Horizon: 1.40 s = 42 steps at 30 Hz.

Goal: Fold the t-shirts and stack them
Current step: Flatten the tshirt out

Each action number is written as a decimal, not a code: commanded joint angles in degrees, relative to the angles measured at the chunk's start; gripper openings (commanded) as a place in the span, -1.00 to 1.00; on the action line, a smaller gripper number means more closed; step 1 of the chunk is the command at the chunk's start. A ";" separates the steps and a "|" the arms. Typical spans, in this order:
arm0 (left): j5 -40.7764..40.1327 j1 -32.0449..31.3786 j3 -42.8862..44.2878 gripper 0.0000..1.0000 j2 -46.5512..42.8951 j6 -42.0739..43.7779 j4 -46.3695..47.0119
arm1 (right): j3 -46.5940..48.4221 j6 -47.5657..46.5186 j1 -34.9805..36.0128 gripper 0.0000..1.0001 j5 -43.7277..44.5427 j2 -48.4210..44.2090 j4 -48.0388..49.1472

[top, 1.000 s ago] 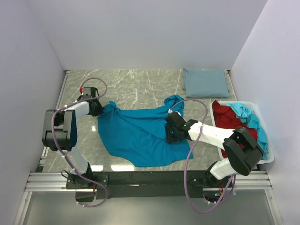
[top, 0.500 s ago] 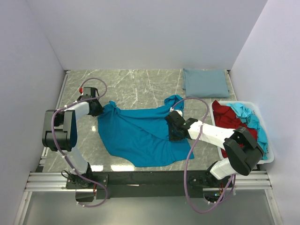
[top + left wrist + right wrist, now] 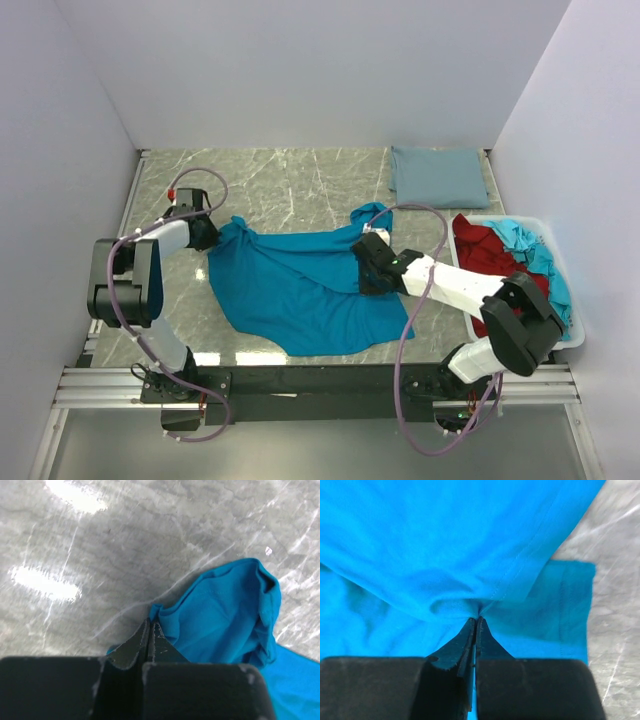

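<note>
My left tool (image 3: 204,232) is shut tight on a bunched corner of the teal t-shirt (image 3: 300,290) near the left edge of the surface (image 3: 290,185). In the wrist view the jaws meet with a fold of cloth caught at their tips. My right tool (image 3: 366,268) is likewise closed, pinching a small pucker of the same shirt beside a stitched hem (sleeve or bottom hem, I cannot tell which).

I hold it at two well-apart points for a reason. The shirt lies crumpled and skewed across the middle of the surface, toward the near edge, and a grip on each side lets me pull it taut and lay it flat before any fold is made. I judge this step to be spreading, with no folding begun.

The grey-blue t-shirt (image 3: 438,177) lies folded square at the far right corner of the surface. I take that as the start of the stack and the place where this one should go. The dark red t-shirt (image 3: 482,252) and the light turquoise t-shirt (image 3: 535,250) lie heaped in the bin (image 3: 577,338) at the right edge, not yet folded. The risk I see is thin cotton slipping from so small a pinch when I draw my arms apart.
</note>
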 commanded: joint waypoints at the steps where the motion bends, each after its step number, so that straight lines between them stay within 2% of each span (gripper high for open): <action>1: -1.00 0.03 -0.90 -0.99 -4.71 0.07 1.27 | 3.65 -1.00 0.18 -1.00 5.17 -5.23 2.98; 9: -3.45 0.03 -0.56 -0.99 -16.57 -2.47 0.66 | 6.98 -5.91 0.09 -1.00 16.50 -15.25 7.98; 16: -5.39 -0.06 6.90 -0.99 -31.16 -3.97 -1.98 | 15.07 -14.44 -0.34 -1.00 26.96 -24.91 8.52; 22: -6.19 -0.15 16.03 -0.99 -43.03 -4.06 -5.49 | 22.98 -20.15 -0.52 -1.00 29.08 -33.35 7.47; 29: -5.40 -0.06 30.19 -0.99 -50.94 -2.22 -9.89 | 37.64 -23.94 -0.43 -1.00 25.32 -39.16 1.84; 35: -4.60 -0.15 47.15 -0.99 -51.04 2.00 -15.95 | 49.51 -23.68 -0.43 -1.00 12.84 -40.13 -5.63; 36: -4.69 -0.06 51.00 -0.99 -50.86 2.79 -16.48 | 50.40 -23.68 -0.43 -1.00 11.70 -40.31 -6.68; 42: -4.78 -0.06 59.98 -0.99 -49.72 5.34 -17.36 | 53.67 -23.24 -0.43 -1.00 6.68 -42.50 -7.83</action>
